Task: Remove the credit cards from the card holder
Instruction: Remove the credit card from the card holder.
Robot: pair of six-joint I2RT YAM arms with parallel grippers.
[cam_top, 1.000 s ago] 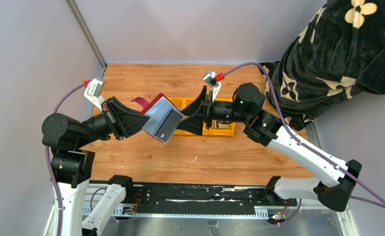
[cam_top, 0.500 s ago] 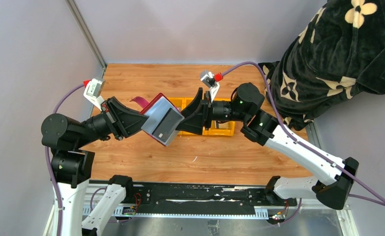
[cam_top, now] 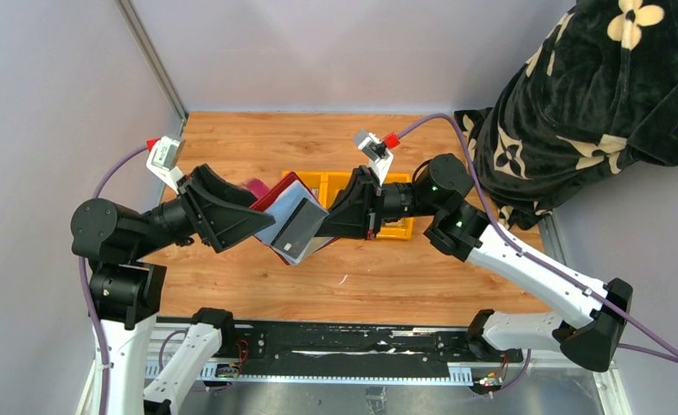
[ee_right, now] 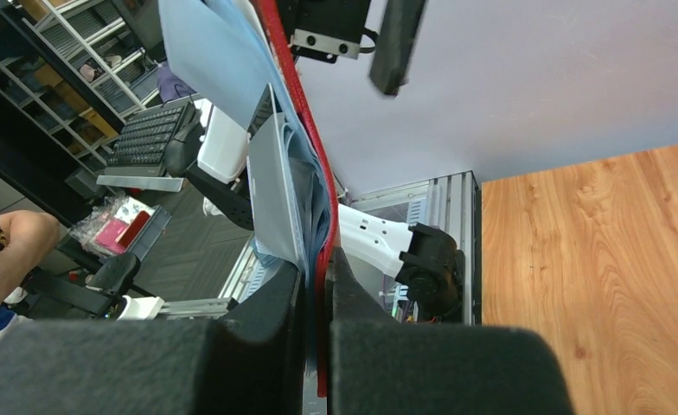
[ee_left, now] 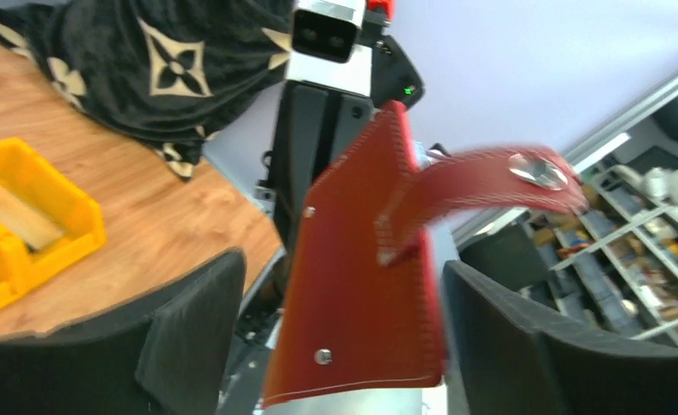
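The card holder (cam_top: 285,201) is off the tabletop (cam_top: 232,143), suspended between the two arms at mid-width, on the near side of the yellow tray (cam_top: 398,230). It hangs opened out: the maroon outer cover faces the left arm, and the grey see-through sleeves (cam_top: 291,213) face up and toward the near edge. A dark credit card (cam_top: 297,233) shows through the lower sleeve. The right tool (ee_right: 318,333) is closed on the holder; in the right wrist view its two fingers (ee_right: 262,341) press together on the red edge of the cover, with the sleeves fanning out just beside the left one. The left tool (ee_left: 335,346) stands with its jaws parted and grips nothing. In the left wrist view the cover (ee_left: 361,285) rises upright between the two black fingers (ee_left: 193,337). A gap shows on the left side, while on the right side the cover edge lies just beside the other finger and contact cannot be determined. The closure tab (ee_left: 482,177), fitted with a metal snap (ee_left: 534,169), sticks out sideways from the cover, blurred. In the same view a flat tan card (ee_left: 15,216) lies in one compartment of the tray. A black blanket with pale flower motifs (cam_top: 595,95) is heaped at the far right corner.
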